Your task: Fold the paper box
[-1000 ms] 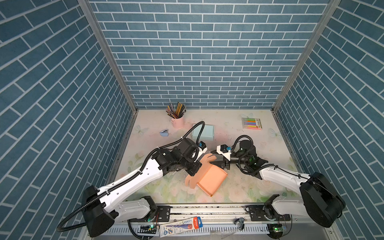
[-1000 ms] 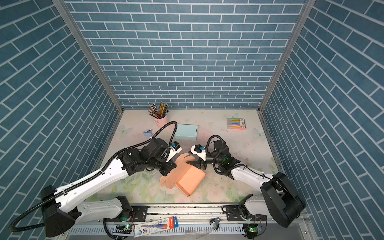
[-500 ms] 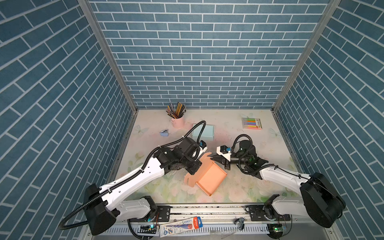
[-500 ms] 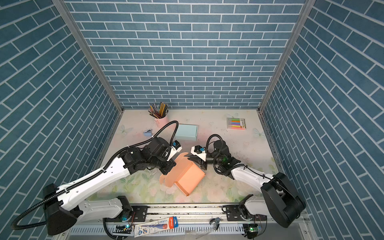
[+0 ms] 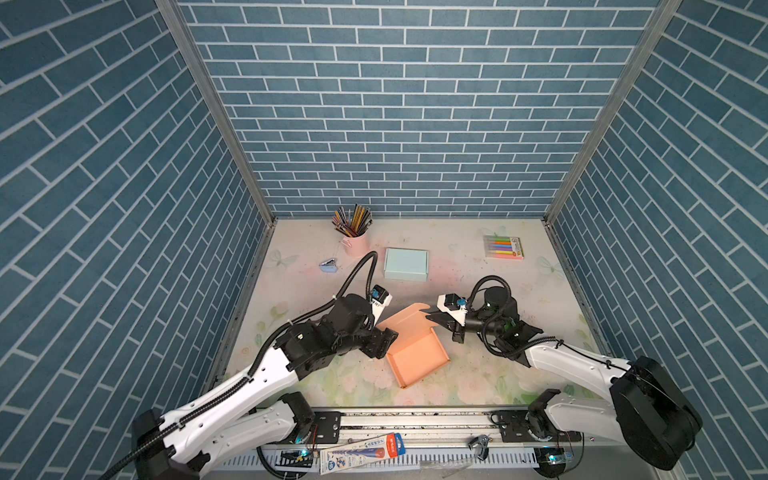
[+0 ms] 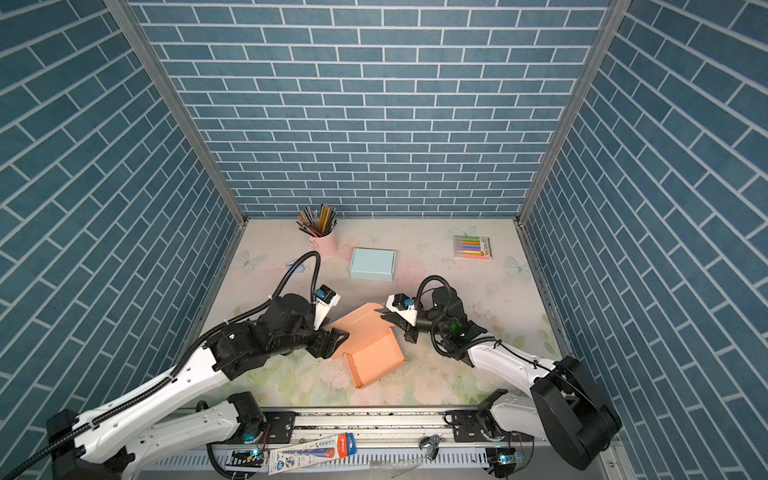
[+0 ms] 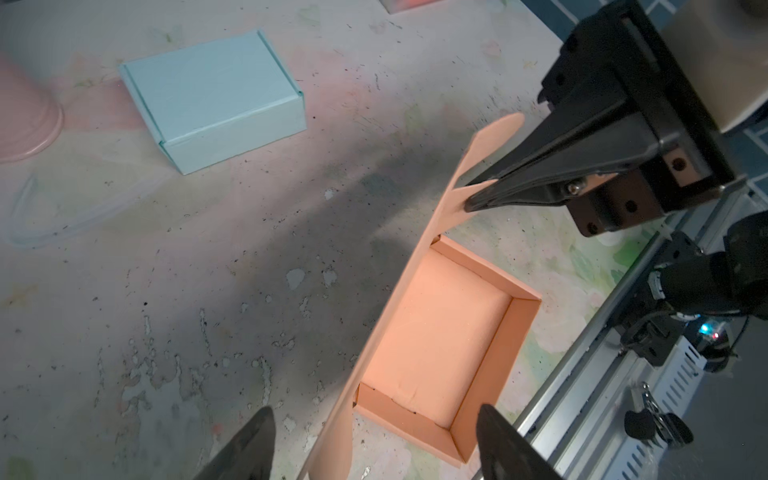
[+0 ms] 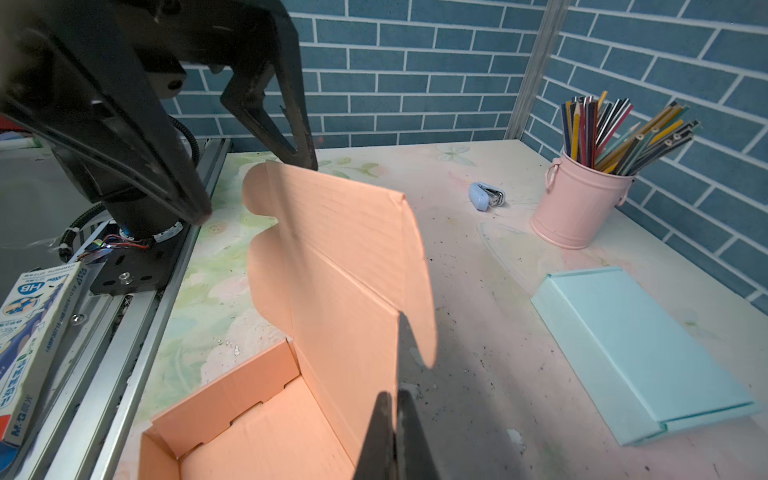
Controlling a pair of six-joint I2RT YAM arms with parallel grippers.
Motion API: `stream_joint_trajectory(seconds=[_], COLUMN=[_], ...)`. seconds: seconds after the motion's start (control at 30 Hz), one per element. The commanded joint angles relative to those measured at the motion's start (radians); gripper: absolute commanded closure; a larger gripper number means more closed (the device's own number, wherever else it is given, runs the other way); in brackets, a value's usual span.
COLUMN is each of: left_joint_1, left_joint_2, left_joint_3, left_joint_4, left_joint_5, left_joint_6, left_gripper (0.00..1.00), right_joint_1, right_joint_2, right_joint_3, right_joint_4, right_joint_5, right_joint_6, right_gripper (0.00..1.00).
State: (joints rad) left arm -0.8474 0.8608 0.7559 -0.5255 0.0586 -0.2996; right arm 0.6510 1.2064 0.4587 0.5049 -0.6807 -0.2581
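Note:
The orange paper box (image 5: 417, 359) (image 6: 374, 357) lies at the table's middle, tray open upward. Its lid (image 5: 405, 322) (image 8: 345, 257) stands raised along the tray's far-left side. My right gripper (image 5: 430, 316) (image 6: 384, 316) (image 8: 392, 415) is shut on the lid's right edge, beside a rounded side flap; the left wrist view shows its tips (image 7: 467, 205) pinching the card. My left gripper (image 5: 384, 338) (image 6: 338, 336) (image 7: 374, 444) is open at the box's left end. The lid's edge passes between its fingers (image 7: 249, 449) without touching either.
A shut light-blue box (image 5: 405, 264), a pink cup of pencils (image 5: 353, 239), a small blue stapler (image 5: 328, 265) and a marker pack (image 5: 503, 247) lie toward the back. The metal rail (image 5: 415, 419) and a pencil packet (image 5: 361, 449) run along the front edge.
My left gripper has opened and let go of the lid. My right gripper has shut on the lid's right edge. The lid stands more upright than a second ago.

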Motion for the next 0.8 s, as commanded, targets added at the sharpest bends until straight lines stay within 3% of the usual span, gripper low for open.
stream_joint_trajectory(seconds=[0.0, 0.2, 0.43, 0.77], left_joint_1=[0.017, 0.017, 0.017, 0.008], left_joint_2=[-0.084, -0.223, -0.219, -0.166], left_joint_3=[-0.093, -0.279, -0.393, -0.424], left_joint_4=[0.162, 0.324, 0.420, 0.466], left_joint_5=[-0.039, -0.004, 0.004, 0.033], left_joint_6=[-0.132, -0.226, -0.248, -0.252], left_gripper=[0.22, 0.19, 0.19, 0.42], right_joint_1=[-0.006, -0.015, -0.022, -0.025], right_joint_2=[-0.024, -0.060, -0.090, -0.088], right_joint_3=[-0.024, -0.078, -0.102, -0.107], right_joint_4=[0.001, 0.034, 0.050, 0.060], right_joint_5=[0.046, 0.082, 0.103, 0.134], right_joint_6=[0.027, 0.070, 0.082, 0.094], right_gripper=[1.00, 1.00, 1.00, 1.00])
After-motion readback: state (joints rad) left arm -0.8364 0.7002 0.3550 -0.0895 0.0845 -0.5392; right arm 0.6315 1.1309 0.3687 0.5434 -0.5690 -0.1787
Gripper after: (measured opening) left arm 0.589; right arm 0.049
